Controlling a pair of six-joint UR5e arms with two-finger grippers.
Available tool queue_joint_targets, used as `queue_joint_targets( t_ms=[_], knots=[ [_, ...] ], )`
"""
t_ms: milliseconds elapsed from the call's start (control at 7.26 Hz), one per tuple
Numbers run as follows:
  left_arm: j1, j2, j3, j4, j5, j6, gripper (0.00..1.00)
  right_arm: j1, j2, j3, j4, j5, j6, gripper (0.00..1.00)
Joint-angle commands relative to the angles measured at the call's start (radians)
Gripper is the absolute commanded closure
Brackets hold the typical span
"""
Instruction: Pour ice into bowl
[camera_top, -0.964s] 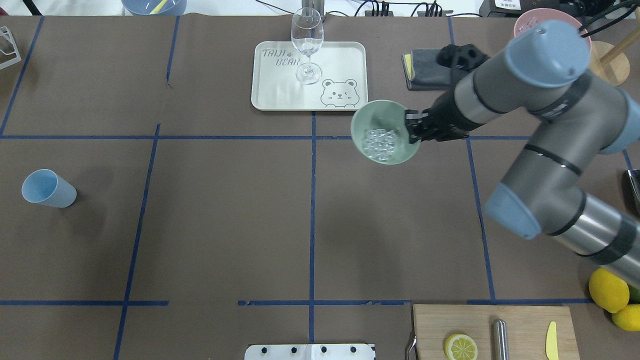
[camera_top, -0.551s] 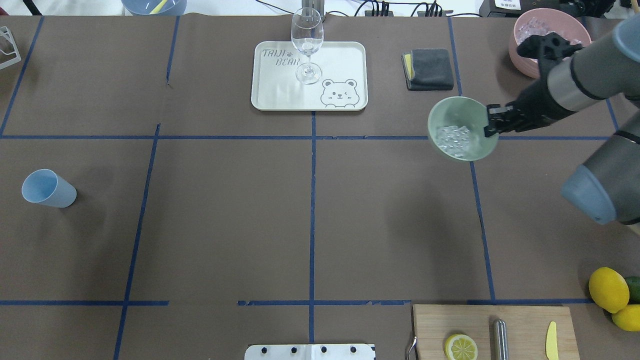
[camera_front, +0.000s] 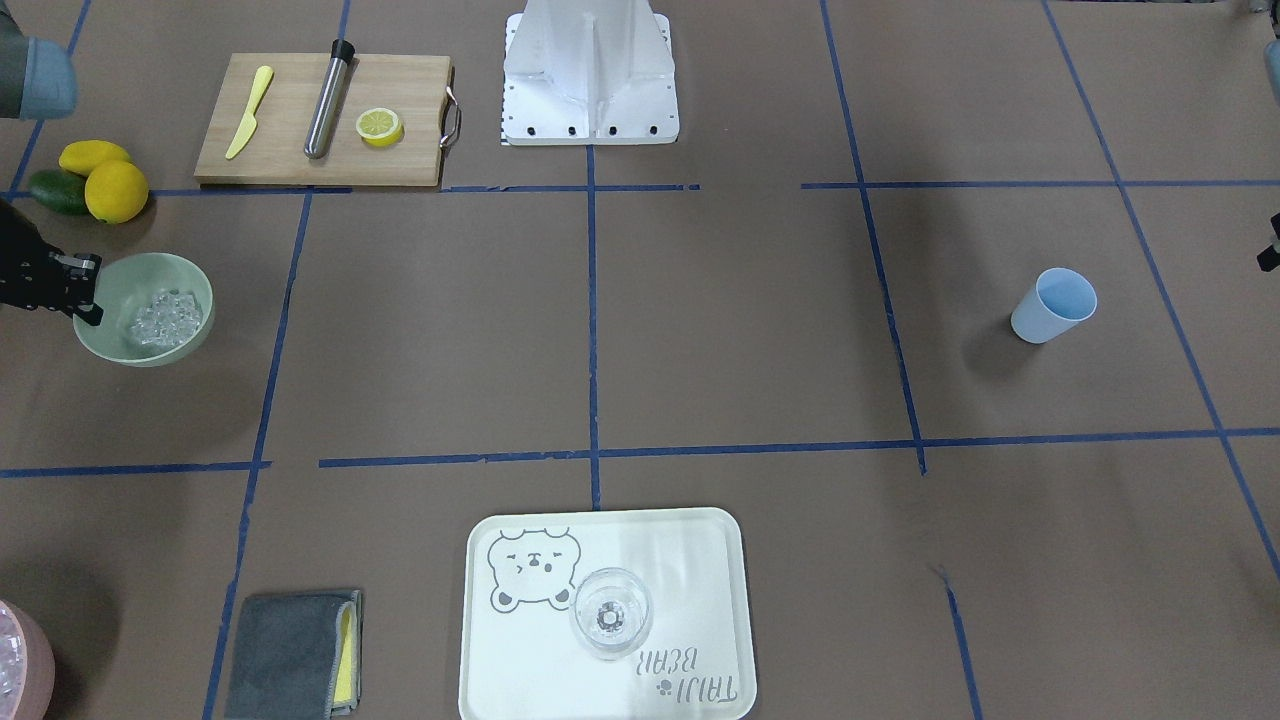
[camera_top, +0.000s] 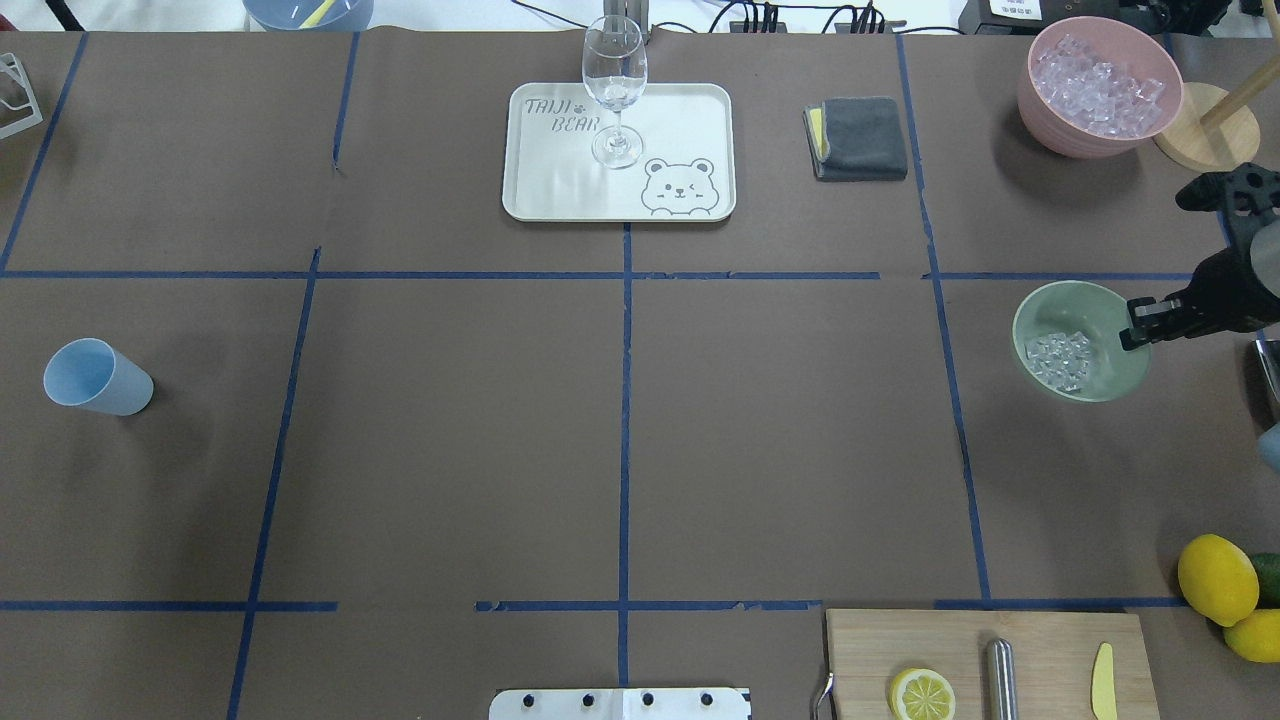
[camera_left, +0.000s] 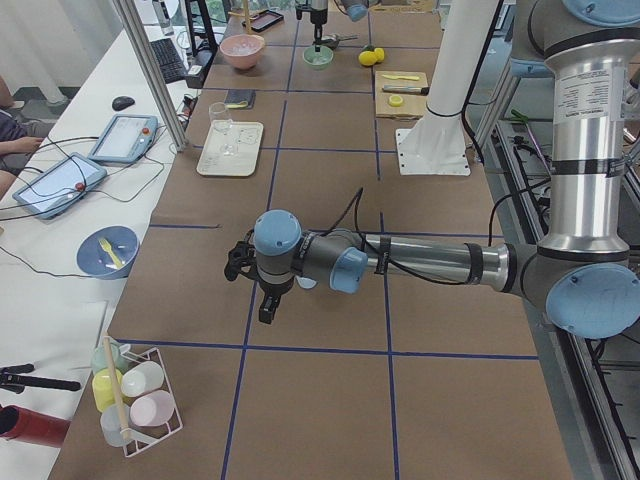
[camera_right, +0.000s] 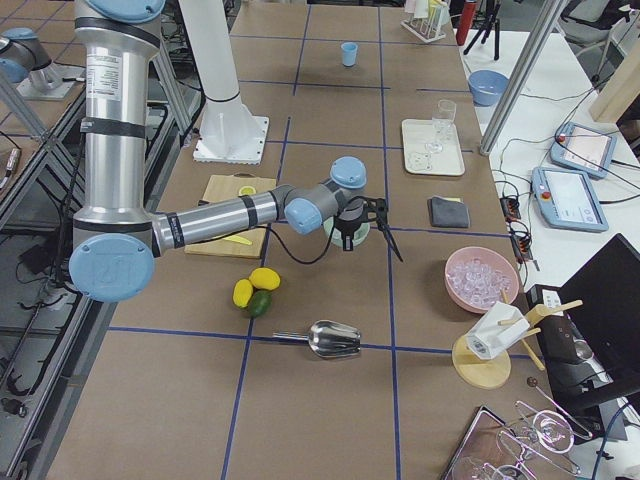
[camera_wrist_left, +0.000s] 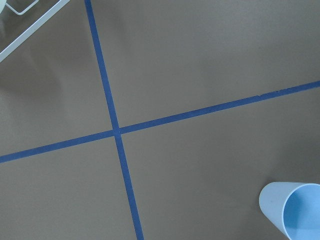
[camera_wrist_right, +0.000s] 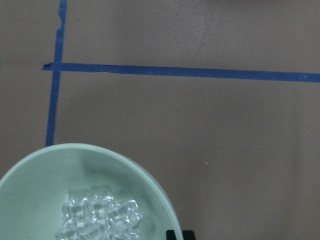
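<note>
Your right arm reaches in from the bench's right edge, the right gripper clamped on the rim of the bowl, ice heaped inside. A second ago the bowl hung beside the tray. Whether the left gripper is apart or together, you cannot tell.

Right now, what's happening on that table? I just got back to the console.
The right claw is clamped on the rim of the mint-green bowl, on the robot's right side of the table. A small heap of ice already lies in it. The bowl hangs above the table. The pink bowl further back holds more ice. The left arm hangs near the blue cup, handling nothing.
</note>
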Motion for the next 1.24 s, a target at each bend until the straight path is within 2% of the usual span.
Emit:
queue_joint_targets(
  t_ms=[0,413,551,688,964,1101],
  knots=[
    [0.0,0.0,0.001,-0.003,0.001,0.0,0.0,0.001,-0.026,-0.076,0.102,0.0,0.001,1.0],
    [0.0,0.0,0.002,-0.008,-0.001,0.0,0.0,0.001,-0.025,-0.102,0.102,0.009,0.001,0.99],
    [0.0,0.0,0.002,-0.008,0.001,0.0,0.0,0.001,-0.026,-0.108,0.101,0.014,0.001,0.94],
    [0.0,0.0,0.004,-0.008,0.001,0.0,0.0,0.001,-0.026,-0.107,0.099,0.014,0.001,0.67],
    [0.0,0.0,0.004,-0.008,-0.001,0.0,0.0,0.001,-0.026,-0.102,0.104,0.006,0.001,0.0],
    [0.0,0.0,0.004,-0.009,0.001,0.0,0.0,0.007,-0.026,-0.098,0.104,-0.002,-0.007,0.0]
  ],
)
